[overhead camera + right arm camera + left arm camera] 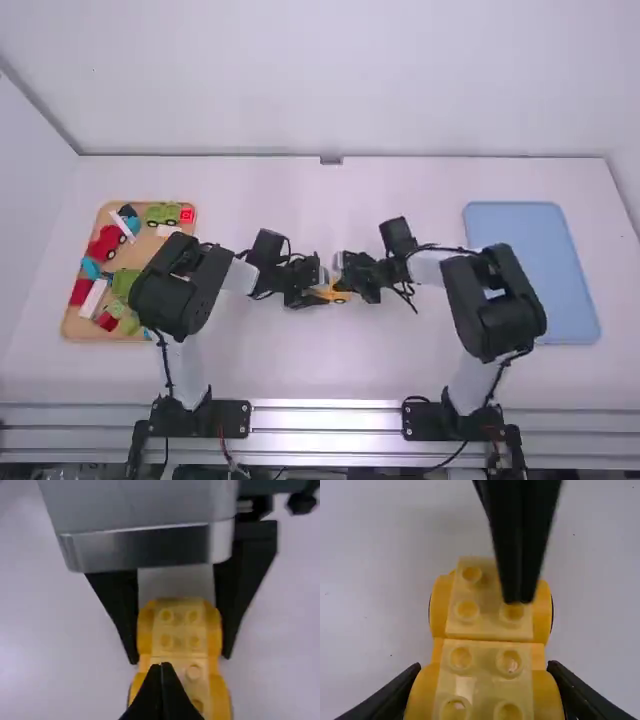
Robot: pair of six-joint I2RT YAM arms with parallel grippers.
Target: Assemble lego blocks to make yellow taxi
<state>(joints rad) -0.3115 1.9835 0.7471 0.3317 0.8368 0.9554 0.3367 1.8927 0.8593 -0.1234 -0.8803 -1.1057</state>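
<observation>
Between fingers of left claw (pixel 318 293): one end of yellow car (pixel 482 632).

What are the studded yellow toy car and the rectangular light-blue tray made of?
The toy car looks like hard plastic with slight sheen: moulded round studs, pale highlights. The tray seems matte plastic, evenly coloured inside a thin rim, though painted metal is possible.

White table (pixel 320 365), pale walls (pixel 330 80) behind and at left; metal rails (pixel 325 418) along near edge.
</observation>
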